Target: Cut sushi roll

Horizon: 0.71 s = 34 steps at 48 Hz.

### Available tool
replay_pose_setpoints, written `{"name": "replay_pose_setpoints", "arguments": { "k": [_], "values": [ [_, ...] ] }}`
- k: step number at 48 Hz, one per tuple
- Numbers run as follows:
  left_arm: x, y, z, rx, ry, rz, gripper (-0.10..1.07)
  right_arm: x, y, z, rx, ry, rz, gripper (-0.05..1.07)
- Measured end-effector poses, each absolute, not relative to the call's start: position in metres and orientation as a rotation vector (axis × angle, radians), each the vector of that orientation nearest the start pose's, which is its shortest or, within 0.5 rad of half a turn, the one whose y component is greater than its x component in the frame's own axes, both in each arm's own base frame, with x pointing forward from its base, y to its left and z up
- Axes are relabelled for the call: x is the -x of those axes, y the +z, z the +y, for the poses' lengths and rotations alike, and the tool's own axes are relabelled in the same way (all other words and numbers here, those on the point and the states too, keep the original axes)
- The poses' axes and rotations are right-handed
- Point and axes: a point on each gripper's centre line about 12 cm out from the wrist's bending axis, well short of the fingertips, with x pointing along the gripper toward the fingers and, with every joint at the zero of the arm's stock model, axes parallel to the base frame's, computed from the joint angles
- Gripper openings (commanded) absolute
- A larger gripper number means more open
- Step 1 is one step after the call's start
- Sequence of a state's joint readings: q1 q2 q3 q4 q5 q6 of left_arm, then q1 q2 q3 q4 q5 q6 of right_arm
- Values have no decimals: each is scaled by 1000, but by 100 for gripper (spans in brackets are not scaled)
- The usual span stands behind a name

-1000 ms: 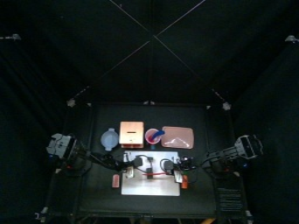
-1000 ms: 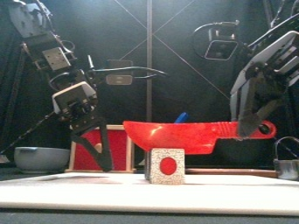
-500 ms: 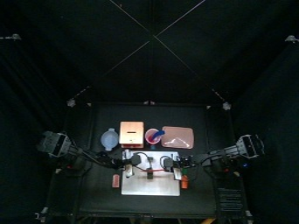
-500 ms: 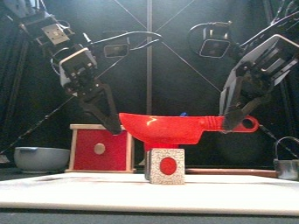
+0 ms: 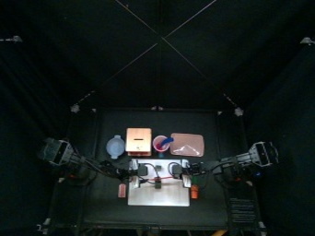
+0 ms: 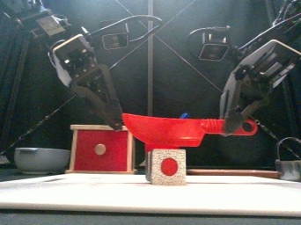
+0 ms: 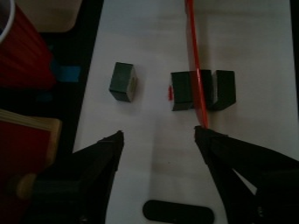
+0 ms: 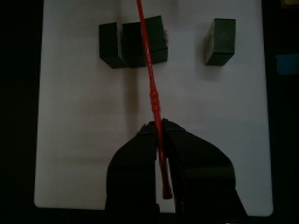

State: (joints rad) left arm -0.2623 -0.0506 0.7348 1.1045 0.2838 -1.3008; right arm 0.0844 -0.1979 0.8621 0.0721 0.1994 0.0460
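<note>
Right gripper [image 8: 163, 166]: jaws clamped on slim red knife [image 8: 149, 79], blade just above dark stubby sushi roll [image 8: 132, 44]. Press straight down. Left gripper [image 7: 158, 149]: jaws wide, empty, at roll's 9 o'clock.

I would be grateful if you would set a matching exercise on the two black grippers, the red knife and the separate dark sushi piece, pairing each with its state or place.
Things:
1. left black gripper
2. right black gripper
3. thin red plastic knife
4. small dark cut-off sushi piece

States or places:
A. lies alone on the white cutting board, apart from the blade
B. jaws open, holding nothing, above the board
C. shut on the knife's handle
D. blade just above the larger dark sushi roll section

Pairs: 1-B, 2-C, 3-D, 4-A
</note>
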Motion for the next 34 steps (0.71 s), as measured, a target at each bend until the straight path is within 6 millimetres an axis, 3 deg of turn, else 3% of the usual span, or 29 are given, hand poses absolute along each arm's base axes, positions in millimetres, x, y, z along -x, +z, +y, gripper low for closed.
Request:
{"name": "replay_pose_setpoints", "arguments": {
  "k": [17, 34],
  "values": [
    [-344, 160, -76, 24, 47, 782, 100, -312, 160, 28, -84, 39, 901, 35],
    [-369, 157, -76, -21, 57, 773, 100, -321, 171, 28, -72, 44, 868, 35]
  ]
}}
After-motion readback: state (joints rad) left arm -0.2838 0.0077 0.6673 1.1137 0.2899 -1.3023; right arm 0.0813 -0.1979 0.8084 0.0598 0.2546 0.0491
